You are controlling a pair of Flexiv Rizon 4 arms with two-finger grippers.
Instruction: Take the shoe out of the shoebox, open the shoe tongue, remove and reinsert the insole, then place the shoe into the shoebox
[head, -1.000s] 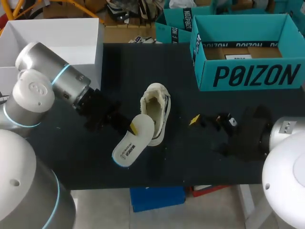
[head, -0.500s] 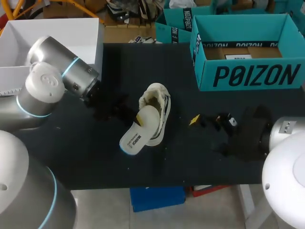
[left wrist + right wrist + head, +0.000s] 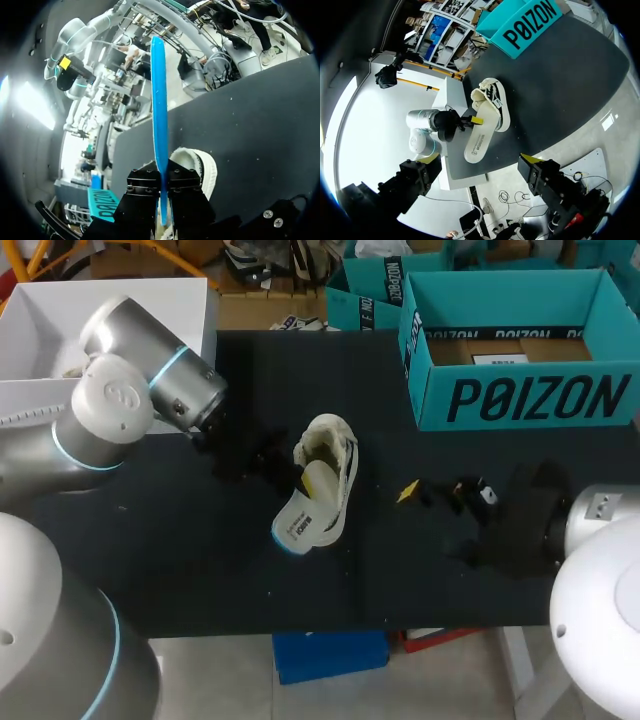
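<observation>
A cream shoe (image 3: 335, 465) with dark side stripes lies on the black table (image 3: 180, 560), its opening facing up. My left gripper (image 3: 297, 477) is shut on a white insole (image 3: 303, 518) with a blue underside. The insole's toe end is tilted down into the shoe's opening. In the left wrist view the insole (image 3: 159, 115) stands edge-on between the shut fingers (image 3: 150, 192), with the shoe (image 3: 202, 167) just beneath. My right gripper (image 3: 415, 492) is held open above the table to the right of the shoe. The right wrist view shows the shoe (image 3: 495, 97), the insole (image 3: 476, 142) and the teal shoebox (image 3: 525, 22) ahead of my right gripper (image 3: 481, 158).
The open teal shoebox (image 3: 520, 350) stands at the back right of the table. A white open box (image 3: 110, 310) sits at the back left, behind my left arm. The table's front edge runs close in front of the shoe.
My left arm has carried the insole right and away from the front edge, from beside the shoe to over its opening, tilting it steeper. The right arm has not moved.
</observation>
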